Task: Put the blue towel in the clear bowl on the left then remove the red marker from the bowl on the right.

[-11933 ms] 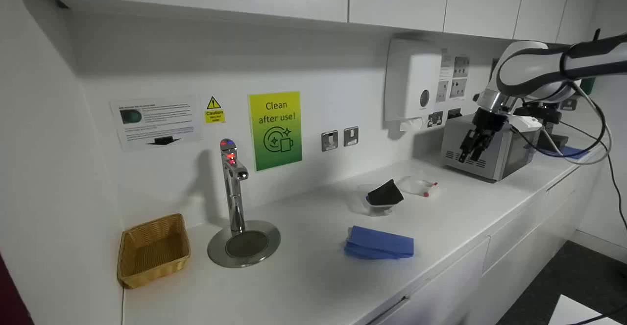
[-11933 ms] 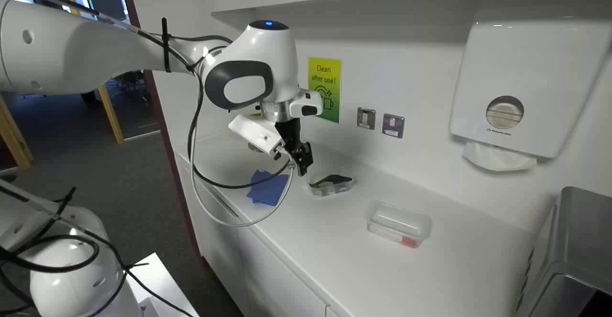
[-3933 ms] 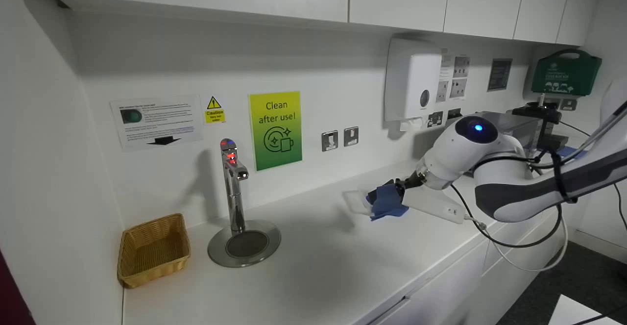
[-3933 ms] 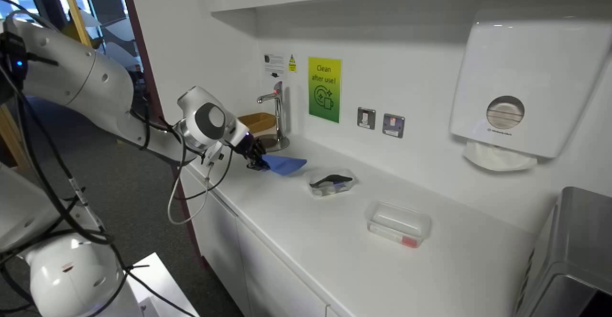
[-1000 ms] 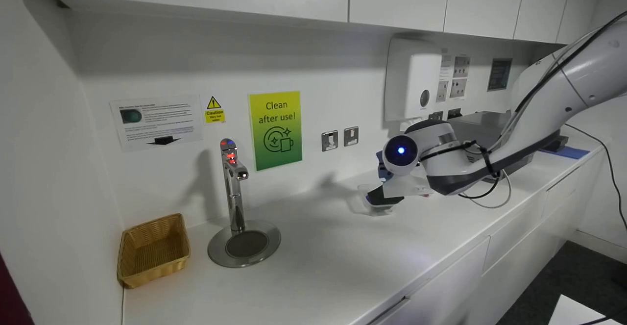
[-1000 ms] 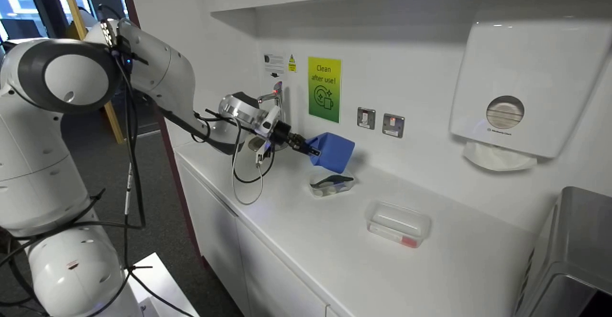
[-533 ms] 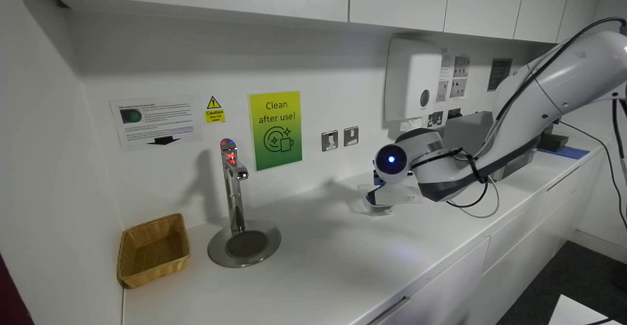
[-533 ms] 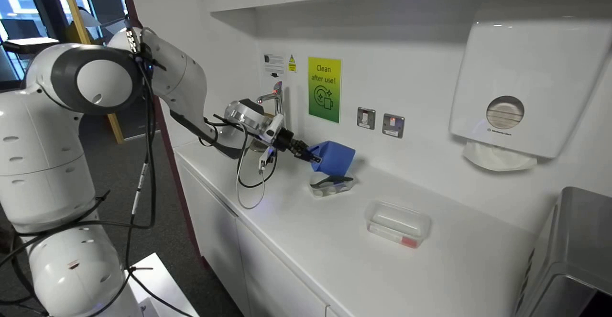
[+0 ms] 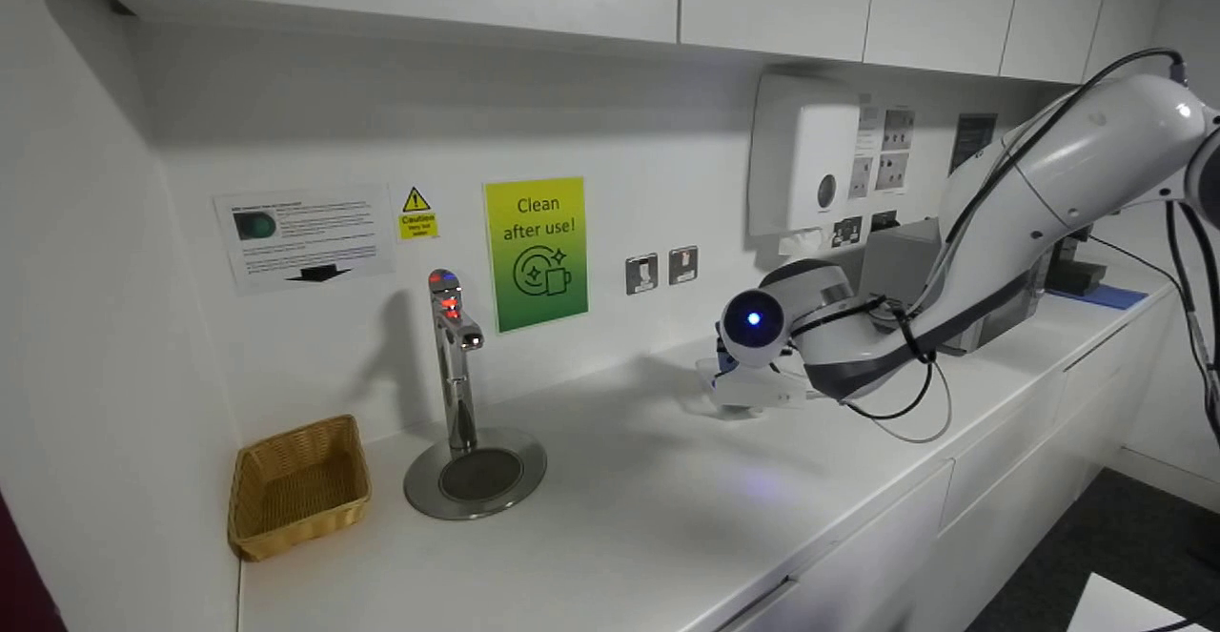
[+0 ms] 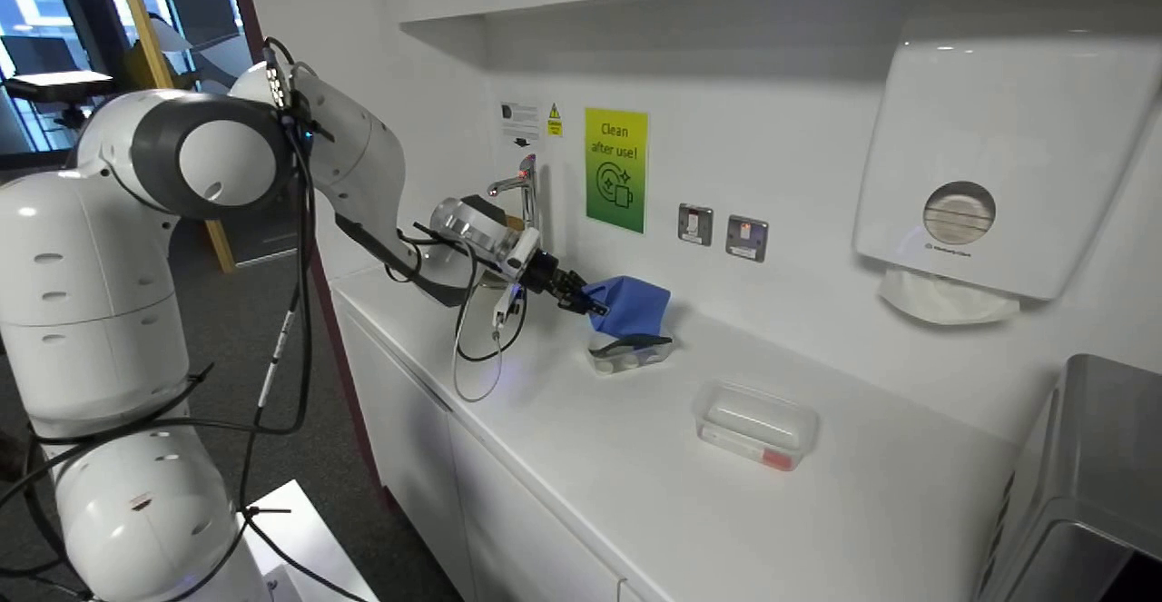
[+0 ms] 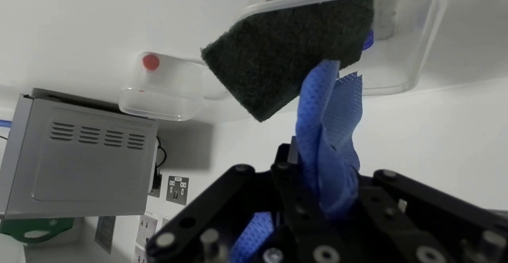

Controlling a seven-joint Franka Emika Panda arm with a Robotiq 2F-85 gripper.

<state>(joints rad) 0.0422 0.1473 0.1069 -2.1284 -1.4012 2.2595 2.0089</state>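
My gripper (image 10: pixel 597 309) is shut on the blue towel (image 10: pixel 634 304), which hangs just over the clear bowl on the left (image 10: pixel 617 363). In the wrist view the towel (image 11: pixel 337 108) sticks out past the black fingers (image 11: pixel 283 156) of the gripper (image 11: pixel 323 164). A black scouring sponge (image 11: pixel 293 48) leans in that bowl (image 11: pixel 397 66). The towel's low end overlaps the sponge in sight; whether they touch I cannot tell. The red marker (image 10: pixel 778 459) lies in the clear bowl on the right (image 10: pixel 726 443); its red end (image 11: pixel 151 62) shows in the wrist view.
The wall stands close behind both bowls. A grey microwave (image 11: pixel 91 156) is beyond the right bowl. A tap (image 9: pixel 453 365) and wicker basket (image 9: pixel 300 489) stand farther along the counter, and a paper dispenser (image 9: pixel 803 155) hangs on the wall.
Twelve seconds ago the towel lay on the counter and the gripper was away from it. Since then it was gripped and lifted; in the last second towel and gripper have sunk toward the left bowl.
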